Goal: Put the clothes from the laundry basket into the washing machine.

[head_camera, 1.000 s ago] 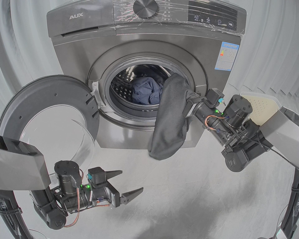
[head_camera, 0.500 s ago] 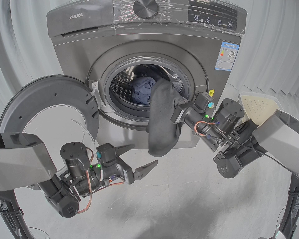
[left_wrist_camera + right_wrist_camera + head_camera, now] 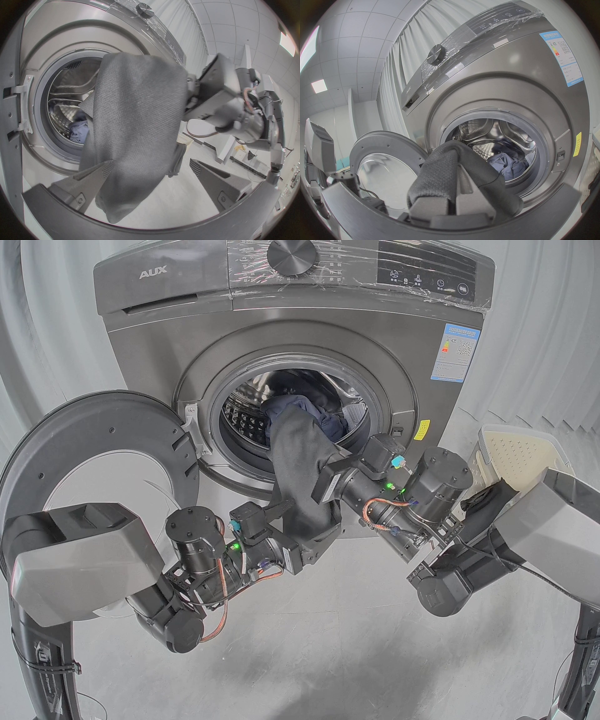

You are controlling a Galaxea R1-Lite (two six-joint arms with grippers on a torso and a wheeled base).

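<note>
A dark grey garment (image 3: pixel 299 465) hangs in front of the washing machine's (image 3: pixel 281 334) open drum, its top at the drum's mouth. My right gripper (image 3: pixel 322 472) is shut on its upper part; in the right wrist view the cloth (image 3: pixel 447 168) drapes over that gripper (image 3: pixel 457 187). My left gripper (image 3: pixel 305 529) is open just below, one finger on either side of the garment's lower end. In the left wrist view the cloth (image 3: pixel 137 125) hangs between the open fingers (image 3: pixel 90 175). Blue clothes (image 3: pixel 325 418) lie inside the drum.
The round door (image 3: pixel 100 446) stands swung open on the left, just behind my left arm. A white laundry basket (image 3: pixel 525 452) sits on the floor at the right, behind my right arm. Bare grey floor lies in front of the machine.
My right arm carried the garment leftward across the drum opening. My left arm rose and moved right until its open fingers straddled the garment's lower end.
</note>
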